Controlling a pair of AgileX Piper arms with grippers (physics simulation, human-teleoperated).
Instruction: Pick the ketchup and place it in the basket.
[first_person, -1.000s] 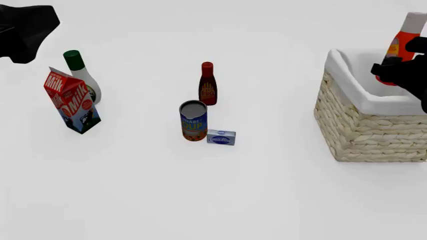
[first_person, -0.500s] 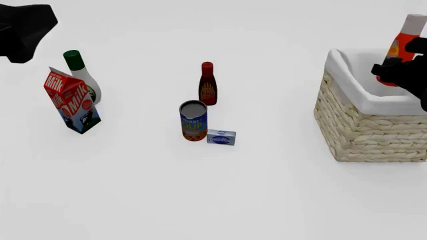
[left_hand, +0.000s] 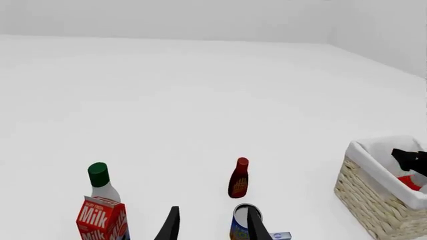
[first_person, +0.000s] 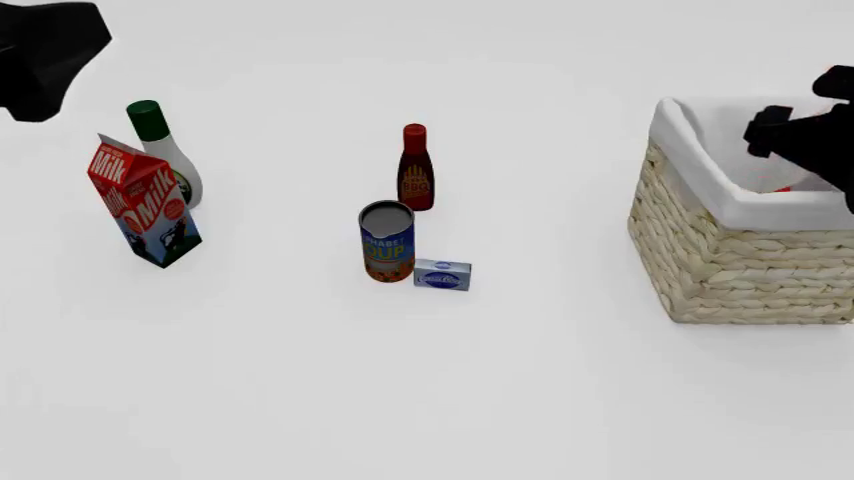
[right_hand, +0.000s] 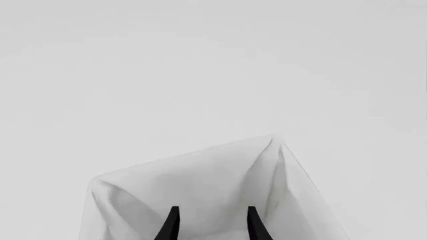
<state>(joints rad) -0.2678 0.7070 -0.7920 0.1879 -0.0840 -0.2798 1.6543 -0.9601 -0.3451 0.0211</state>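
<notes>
R gripper (right_hand: 209, 227) above basket (first_person: 747, 262), fingers apart w/ nothing between; ketchup (left_hand: 410, 183) lies inside basket below it, long axis not readable; L gripper (left_hand: 209, 227) open, far off.

Right pincer (right_hand: 210, 225) hangs with fingers parted, empty; left pincer (left_hand: 210, 227) likewise parted.

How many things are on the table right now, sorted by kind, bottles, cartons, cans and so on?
Bottles: 3, the green-capped white bottle, the dark red-capped bottle and the ketchup, only a red sliver showing inside the basket
Cartons: 1, the milk carton
Cans: 1, the can
Small boxes: 1, the small box
Baskets: 1, the basket
Total: 7
</notes>
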